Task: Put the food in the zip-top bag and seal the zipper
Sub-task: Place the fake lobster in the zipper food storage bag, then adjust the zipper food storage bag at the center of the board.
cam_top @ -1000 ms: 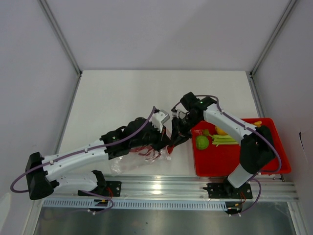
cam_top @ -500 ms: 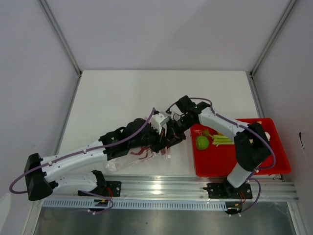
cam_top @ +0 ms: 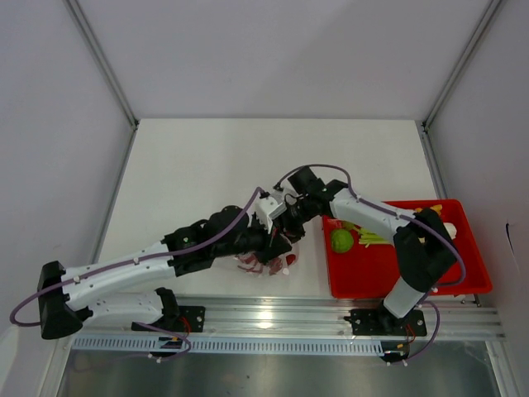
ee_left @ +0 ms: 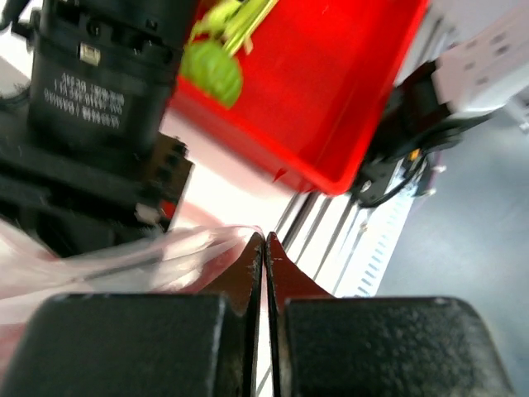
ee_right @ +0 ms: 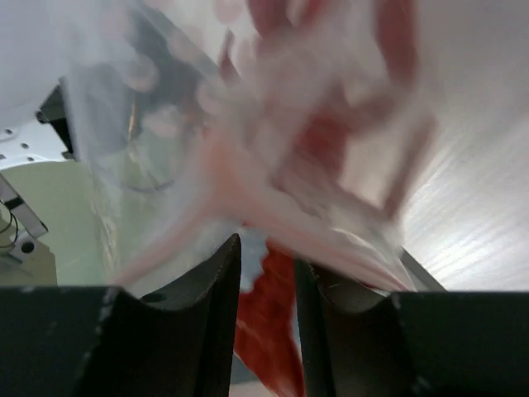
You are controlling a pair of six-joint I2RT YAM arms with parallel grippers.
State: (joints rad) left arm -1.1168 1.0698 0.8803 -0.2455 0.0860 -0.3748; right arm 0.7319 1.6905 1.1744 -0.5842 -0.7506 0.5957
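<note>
Left arm (cam_top: 149, 260) reached diagonally right, left gripper (ee_left: 263, 240) clamped on the crinkly clear plastic zip-top bag (cam_top: 266, 265) beside the red tray (cam_top: 388, 281). Right arm (cam_top: 372, 215) bent left, right gripper (ee_right: 266, 248) slightly apart against the bag film.

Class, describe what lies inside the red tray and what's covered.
Inside the red tray lie a round green fruit and a pale-green stalk; a yellow piece shows at its far edge. The right arm covers the middle, hiding anything beneath.

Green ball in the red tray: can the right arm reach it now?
Probably yes. The green ball lies uncovered in the tray, close by. But the right gripper is at the bag, so it would have to swing over first.
</note>
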